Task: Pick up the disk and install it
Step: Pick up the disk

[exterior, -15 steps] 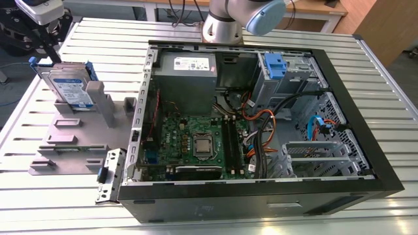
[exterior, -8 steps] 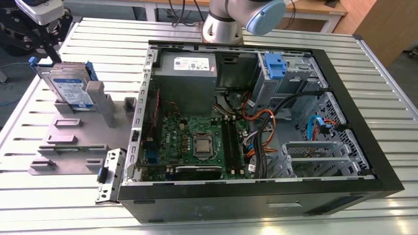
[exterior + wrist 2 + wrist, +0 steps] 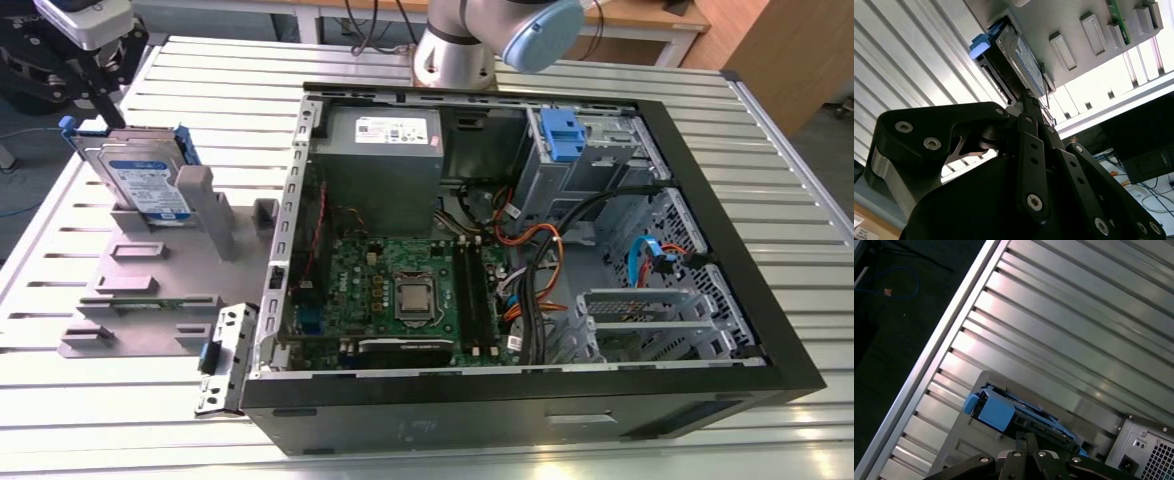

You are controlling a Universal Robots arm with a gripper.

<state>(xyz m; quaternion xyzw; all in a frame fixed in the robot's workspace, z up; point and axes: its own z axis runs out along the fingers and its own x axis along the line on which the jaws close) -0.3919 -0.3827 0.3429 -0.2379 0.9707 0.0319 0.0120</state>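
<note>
The disk [image 3: 144,185] stands on edge in the grey stand [image 3: 134,300], at the exterior view's left of the open computer case [image 3: 534,412], its upper edge offered for grasping. My gripper [image 3: 1028,97] sits at that edge; it is shut and does not grip the disk.

The disk [image 3: 140,182] sits in the stand [image 3: 147,290]; computer case [image 3: 534,425] on the exterior view's right.
</note>
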